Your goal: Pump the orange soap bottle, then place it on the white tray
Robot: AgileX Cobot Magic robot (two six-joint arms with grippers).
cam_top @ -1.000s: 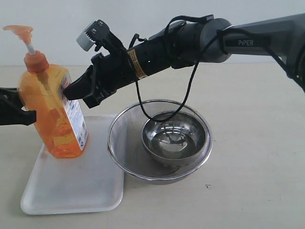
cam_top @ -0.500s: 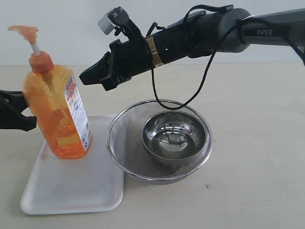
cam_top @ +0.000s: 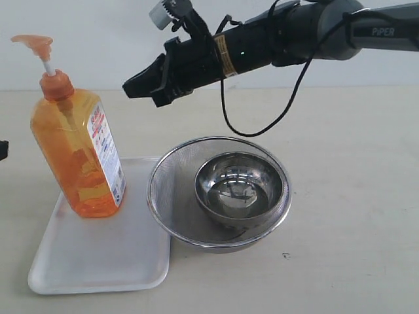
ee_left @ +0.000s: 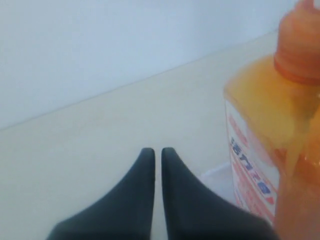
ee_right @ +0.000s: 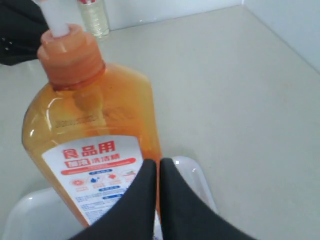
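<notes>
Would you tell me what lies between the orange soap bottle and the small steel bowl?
In the exterior view: from the orange soap bottle, a bare strip of white tray, then the mesh strainer's wall, with the steel bowl inside it.

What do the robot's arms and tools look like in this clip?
The right arm is dark grey with white PIPER lettering, a brass-coloured band, a loose black cable and a pale camera block. The right tool and left tool are black, tapering to points.
</notes>
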